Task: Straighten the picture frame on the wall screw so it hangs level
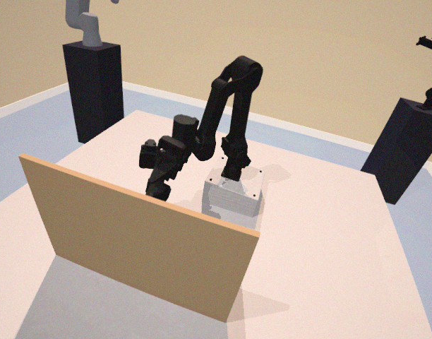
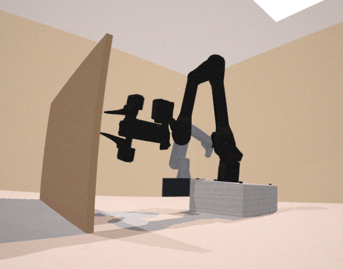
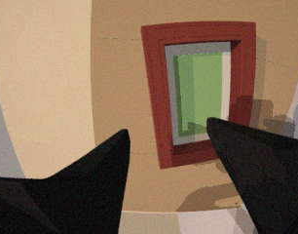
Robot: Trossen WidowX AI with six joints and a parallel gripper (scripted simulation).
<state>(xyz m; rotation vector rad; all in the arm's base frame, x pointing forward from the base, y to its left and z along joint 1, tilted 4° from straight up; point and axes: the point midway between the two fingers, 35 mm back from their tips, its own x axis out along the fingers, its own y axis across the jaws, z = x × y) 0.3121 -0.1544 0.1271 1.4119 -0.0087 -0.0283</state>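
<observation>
The wall [image 2: 75, 130] stands upright on the table [image 1: 318, 255]. The arm [image 2: 206, 115] reaches toward the wall from its base. The red frame [image 3: 156, 92] hangs on the wall's face. The gripper [image 2: 102, 123], just beside the wall, has its fingers apart, holding nothing.

A rectangular picture frame [image 3: 200, 92] with a dark red border, grey inner mat and green picture hangs flat against the tan wooden wall panel [image 3: 124, 46], slightly tilted.
</observation>
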